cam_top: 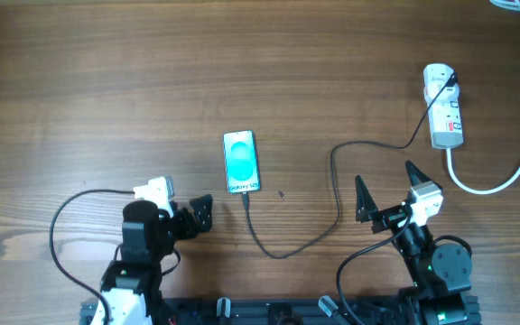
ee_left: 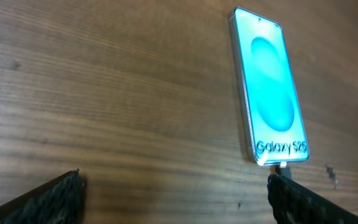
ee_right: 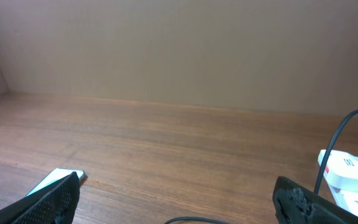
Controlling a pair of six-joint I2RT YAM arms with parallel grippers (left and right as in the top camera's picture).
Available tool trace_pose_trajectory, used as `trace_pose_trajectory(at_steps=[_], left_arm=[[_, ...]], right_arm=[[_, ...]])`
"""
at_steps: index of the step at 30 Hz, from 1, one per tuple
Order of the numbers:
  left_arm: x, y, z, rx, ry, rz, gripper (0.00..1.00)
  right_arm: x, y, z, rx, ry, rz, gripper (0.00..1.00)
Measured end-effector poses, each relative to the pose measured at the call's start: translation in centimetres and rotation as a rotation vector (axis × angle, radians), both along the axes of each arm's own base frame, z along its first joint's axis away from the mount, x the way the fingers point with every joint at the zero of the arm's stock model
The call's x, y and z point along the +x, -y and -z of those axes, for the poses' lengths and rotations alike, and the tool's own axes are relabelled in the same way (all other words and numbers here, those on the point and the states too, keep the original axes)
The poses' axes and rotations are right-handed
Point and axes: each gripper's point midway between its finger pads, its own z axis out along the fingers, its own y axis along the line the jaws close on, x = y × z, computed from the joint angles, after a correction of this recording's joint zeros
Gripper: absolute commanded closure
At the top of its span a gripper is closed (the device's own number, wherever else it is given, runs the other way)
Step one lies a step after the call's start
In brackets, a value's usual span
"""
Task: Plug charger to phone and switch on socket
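Observation:
The phone (cam_top: 242,162) lies face up mid-table, its teal-green screen lit, white text band at the near end. It also shows in the left wrist view (ee_left: 270,93). The charger, a thin black cable (cam_top: 336,194), runs from the socket (cam_top: 443,108) at the right back, loops across the table, and its tip sits at the phone's near end (ee_left: 283,166). My left gripper (cam_top: 202,214) is open and empty, near-left of the phone. My right gripper (cam_top: 388,191) is open and empty, near the cable's bend. The phone's edge (ee_right: 58,177) and socket (ee_right: 353,174) show in the right wrist view.
The socket's thick white cord (cam_top: 513,176) curves off the right edge of the wooden table (cam_top: 106,90). A black robot cable (cam_top: 70,217) loops by the left arm base.

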Motion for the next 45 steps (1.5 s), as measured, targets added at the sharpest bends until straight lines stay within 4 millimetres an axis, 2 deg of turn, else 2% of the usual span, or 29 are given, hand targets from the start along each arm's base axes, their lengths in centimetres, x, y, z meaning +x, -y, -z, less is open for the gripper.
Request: trace_pose_trajectory(at_steps=[3,5,9,10,11,12,17,21,25,45], left_arm=[[-0.7,-0.6,-0.4,0.031,0.038,-0.009,0.07],[0.4,-0.6,-3.4,0.043,0.186,-0.003,0.07],[1.3,-0.8,-7.6,0.058,0.383,-0.006,0.3],[1.4,-0.9,-8.7,0.057,0.433,-0.015,0.3],[1.5,-1.0,-9.4,0.061,0.464,-0.018,0.08],[1.5,-1.2,-10.6,0.059,0.515,-0.028,0.0],[1.3,-2.6,-14.4,0.067,0.684,-0.091,0.0],[1.5,-4.3,-14.6,0.096,0.69,-0.159,0.0],[1.6,-5.5,-14.5,0.201,0.696,-0.189,0.0],[1.6,-5.9,-14.4,0.237,0.698,-0.197,0.0]], right_arm=[[0.0,0.0,0.0,0.0,0.0,0.0,0.0],[0.0,0.0,0.0,0.0,0.0,0.0,0.0],[0.0,0.0,0.0,0.0,0.0,0.0,0.0],[0.0,0.0,0.0,0.0,0.0,0.0,0.01],[0.0,0.0,0.0,0.0,0.0,0.0,0.0],[0.0,0.0,0.0,0.0,0.0,0.0,0.0],[0.0,0.0,0.0,0.0,0.0,0.0,0.01],[0.0,0.0,0.0,0.0,0.0,0.0,0.0],[0.0,0.0,0.0,0.0,0.0,0.0,0.0],[0.0,0.0,0.0,0.0,0.0,0.0,0.0]])
